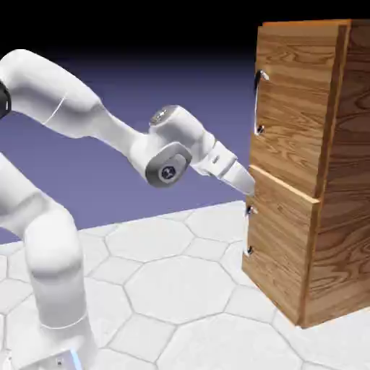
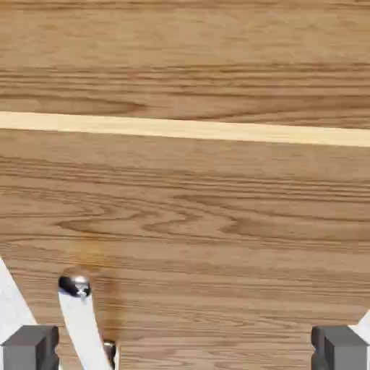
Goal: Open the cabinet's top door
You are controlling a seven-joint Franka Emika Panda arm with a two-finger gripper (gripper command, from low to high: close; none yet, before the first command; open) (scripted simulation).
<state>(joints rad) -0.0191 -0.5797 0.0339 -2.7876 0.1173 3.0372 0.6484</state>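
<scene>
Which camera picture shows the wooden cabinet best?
The exterior view: the cabinet, both doors and one side all show. The hand view gives only close-up wood, a pale strip and a handle.

The tall brown cabinet [image 1: 289, 115] before me looks like wood, its streaked grain running over both doors, with a fairly smooth surface. The curved silver bar handles [image 2: 75, 286] look like polished metal, glossy and mirror-bright. My white arm [image 1: 54, 242] has a smooth, softly shiny shell, and my end effector's grey fingertips [image 2: 30, 347] look matt.
</scene>
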